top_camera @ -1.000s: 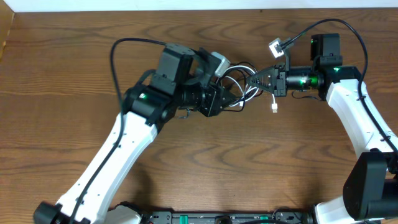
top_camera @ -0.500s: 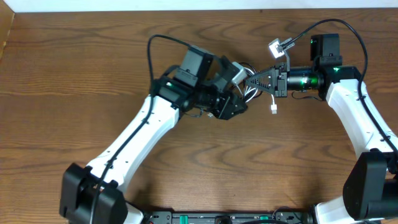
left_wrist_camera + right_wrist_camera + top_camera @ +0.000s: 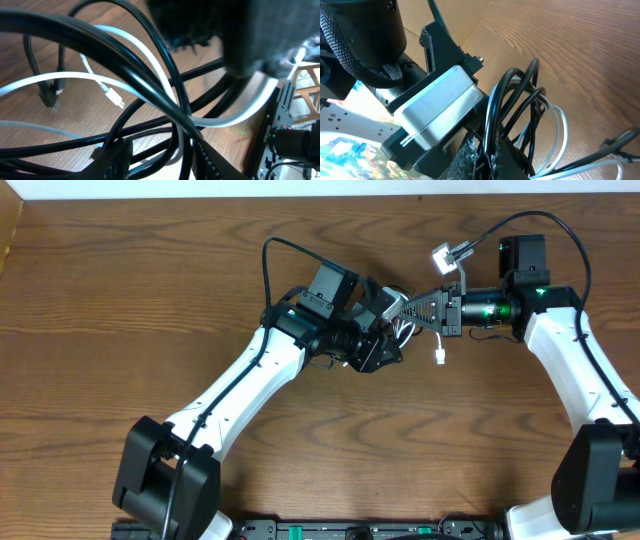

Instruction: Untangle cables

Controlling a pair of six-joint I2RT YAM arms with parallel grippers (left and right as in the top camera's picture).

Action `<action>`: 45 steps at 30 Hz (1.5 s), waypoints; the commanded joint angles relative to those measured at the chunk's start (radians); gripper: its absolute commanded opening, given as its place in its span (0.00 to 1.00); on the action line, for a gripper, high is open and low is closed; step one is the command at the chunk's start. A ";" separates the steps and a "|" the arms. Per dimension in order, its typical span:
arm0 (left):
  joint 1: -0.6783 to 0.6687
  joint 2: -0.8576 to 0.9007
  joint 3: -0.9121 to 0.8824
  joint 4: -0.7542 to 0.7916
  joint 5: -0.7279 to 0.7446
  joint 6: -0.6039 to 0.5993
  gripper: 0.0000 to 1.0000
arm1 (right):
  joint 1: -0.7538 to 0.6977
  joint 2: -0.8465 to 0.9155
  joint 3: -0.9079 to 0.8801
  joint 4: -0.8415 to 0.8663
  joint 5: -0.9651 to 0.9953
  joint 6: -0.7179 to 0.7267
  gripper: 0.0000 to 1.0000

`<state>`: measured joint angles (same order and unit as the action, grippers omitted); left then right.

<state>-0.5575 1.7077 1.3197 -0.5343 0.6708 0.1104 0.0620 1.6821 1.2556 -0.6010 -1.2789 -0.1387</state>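
Both arms meet mid-desk [image 3: 120, 300] over the tangle. The right end effector [image 3: 408, 310] looks clamped on the black cable [image 3: 512, 107] loops. The white cable [image 3: 125, 82] weaves through them, its plug [image 3: 441, 357] dangling. The left end effector is partly open, in among the cables.

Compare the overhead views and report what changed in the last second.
The left arm swung right, carrying the left gripper over the cable bundle and covering most of it. The right gripper, the white plug hanging beneath it and the right arm stayed put.
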 commanded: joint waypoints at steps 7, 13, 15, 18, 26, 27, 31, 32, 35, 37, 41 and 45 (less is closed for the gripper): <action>0.001 -0.002 0.006 0.036 -0.037 0.009 0.07 | -0.005 -0.010 0.004 0.002 -0.050 0.047 0.01; 0.031 -0.143 0.006 0.023 -0.144 -0.156 0.07 | -0.008 -0.010 0.004 -0.030 0.239 0.283 0.01; 0.031 -0.211 0.006 0.011 -0.204 -0.170 0.07 | -0.008 -0.010 0.004 -0.061 0.340 0.335 0.01; 0.031 -0.323 0.006 -0.005 -0.299 -0.212 0.07 | -0.008 -0.010 0.004 -0.107 0.507 0.412 0.01; 0.031 -0.496 0.006 -0.019 -0.426 -0.308 0.07 | -0.003 -0.010 -0.005 -0.208 0.965 0.525 0.01; 0.031 -0.512 0.006 -0.023 -0.448 -0.309 0.07 | -0.001 -0.010 -0.008 -0.215 1.006 0.524 0.01; 0.032 -0.586 0.006 -0.056 -0.544 -0.316 0.07 | 0.003 -0.010 -0.010 -0.268 1.170 0.527 0.03; 0.033 -0.598 0.006 -0.066 -0.556 -0.316 0.07 | 0.003 -0.010 -0.010 -0.271 1.177 0.527 0.03; 0.066 -0.628 0.006 -0.109 -0.560 -0.343 0.07 | 0.003 -0.010 -0.010 -0.283 1.246 0.527 0.05; 0.118 -0.637 0.006 -0.156 -0.560 -0.381 0.07 | 0.003 -0.010 -0.010 -0.302 1.319 0.527 0.06; 0.185 -0.634 0.006 -0.211 -0.560 -0.394 0.07 | 0.003 -0.010 -0.010 -0.318 1.347 0.527 0.06; 0.222 -0.628 0.006 -0.257 -0.555 -0.393 0.07 | 0.003 -0.010 -0.010 -0.313 1.253 0.507 0.06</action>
<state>-0.3611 1.0840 1.3186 -0.7685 0.1432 -0.2668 0.0696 1.6806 1.2530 -0.9192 -0.0196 0.3721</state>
